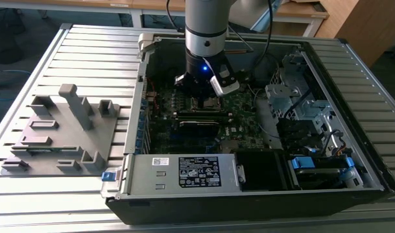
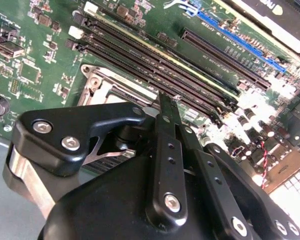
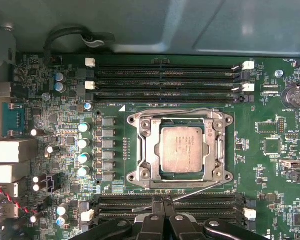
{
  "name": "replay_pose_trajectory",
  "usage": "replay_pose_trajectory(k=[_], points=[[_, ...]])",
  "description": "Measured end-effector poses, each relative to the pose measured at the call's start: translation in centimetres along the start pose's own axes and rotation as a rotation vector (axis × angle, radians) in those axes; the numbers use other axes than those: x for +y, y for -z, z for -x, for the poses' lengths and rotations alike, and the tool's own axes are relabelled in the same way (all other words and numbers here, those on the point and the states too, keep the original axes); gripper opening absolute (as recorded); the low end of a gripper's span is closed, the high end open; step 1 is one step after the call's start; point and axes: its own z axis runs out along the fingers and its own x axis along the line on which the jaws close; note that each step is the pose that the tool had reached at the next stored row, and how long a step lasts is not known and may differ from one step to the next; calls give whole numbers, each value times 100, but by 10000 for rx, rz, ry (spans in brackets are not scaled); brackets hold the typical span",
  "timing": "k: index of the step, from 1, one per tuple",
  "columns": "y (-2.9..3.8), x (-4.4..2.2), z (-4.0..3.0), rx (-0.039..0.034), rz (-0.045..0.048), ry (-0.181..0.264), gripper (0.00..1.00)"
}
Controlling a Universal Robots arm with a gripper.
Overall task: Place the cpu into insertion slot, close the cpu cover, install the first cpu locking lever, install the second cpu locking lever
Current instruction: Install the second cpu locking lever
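Exterior view, left to right: grey fixture plate (image 1: 58, 133) on the slatted table (image 1: 352, 213); open computer case (image 1: 249, 184), the gripper (image 1: 204, 99) lowered over its motherboard (image 1: 239, 131). First wrist view: the cpu (image 3: 180, 148) sits in the insertion slot (image 3: 162, 173), the cpu cover (image 3: 149, 145) flat around it. The gripper is clenched, with nothing in it.

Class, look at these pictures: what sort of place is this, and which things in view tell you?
Probably a robotics lab or test workshop: an open computer case lies on a slatted metal table, a robot arm reaches inside, and wooden desks stand behind.
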Motion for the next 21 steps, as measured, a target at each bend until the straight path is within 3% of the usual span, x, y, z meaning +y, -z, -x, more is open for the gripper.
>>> replay_pose_trajectory(k=[10,21], points=[[-22,-8,-28,-12,-11,-152,10],[-70,-9,-60,-10,-33,-608,10]])
